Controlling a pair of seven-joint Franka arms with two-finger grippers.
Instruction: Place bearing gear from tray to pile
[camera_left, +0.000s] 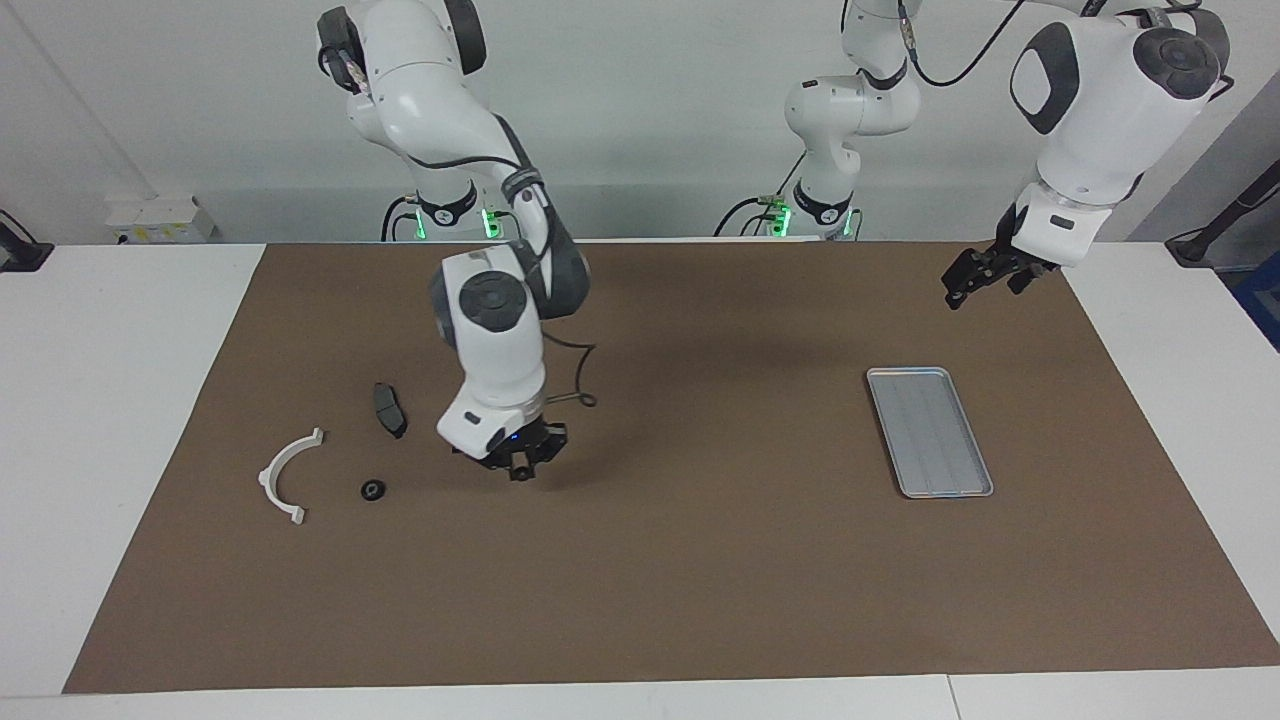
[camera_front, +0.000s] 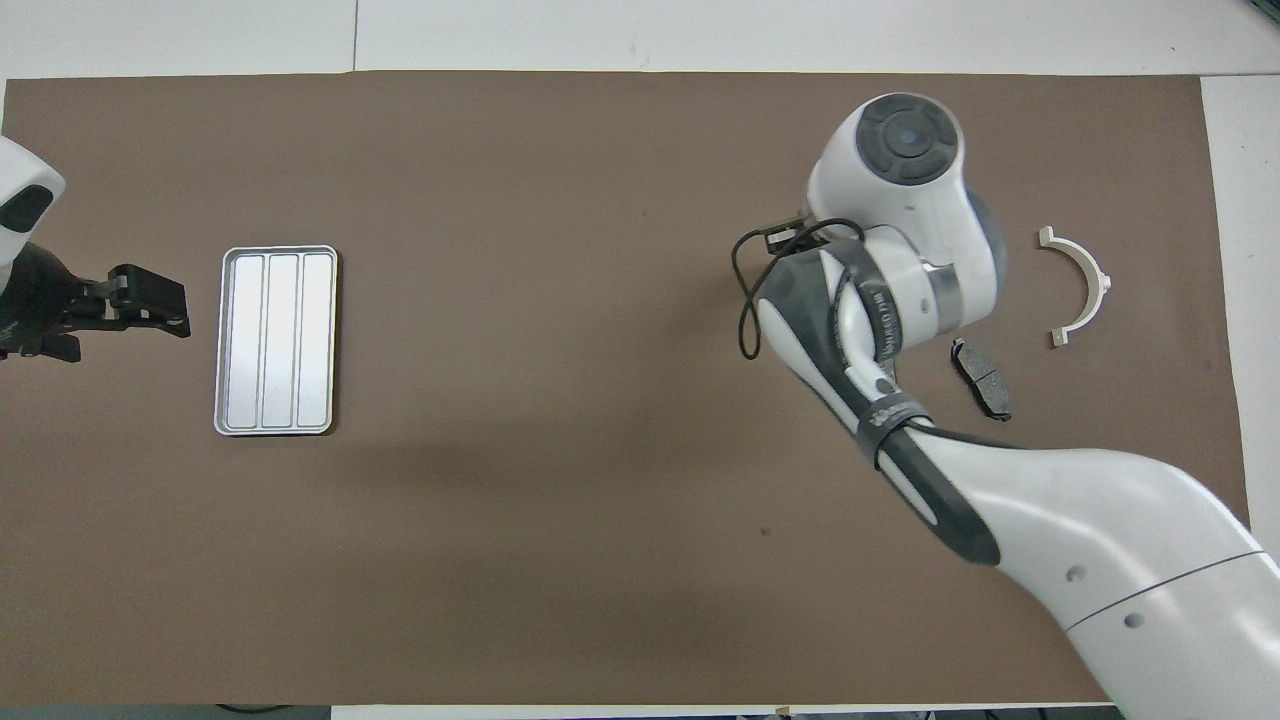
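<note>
Gear on the worktop, tray bare

The small black ring-shaped gear (camera_left: 373, 490) lies beside my right fingers (camera_left: 520, 468), between them and the white bracket (camera_left: 285, 477). My left fingers are open, but I cannot tell my right fingers' gap; my left fingers (camera_left: 962, 284) wait near the tray (camera_left: 929, 432).

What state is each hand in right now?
Left hand: open; over the mat by the tray.
Right hand: cannot tell; low beside the pad.

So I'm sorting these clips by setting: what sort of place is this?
Probably a robotics lab bench: two arms stand at a white table with a brown mat, and a metal tray, a brake pad and a white bracket lie out.
</note>
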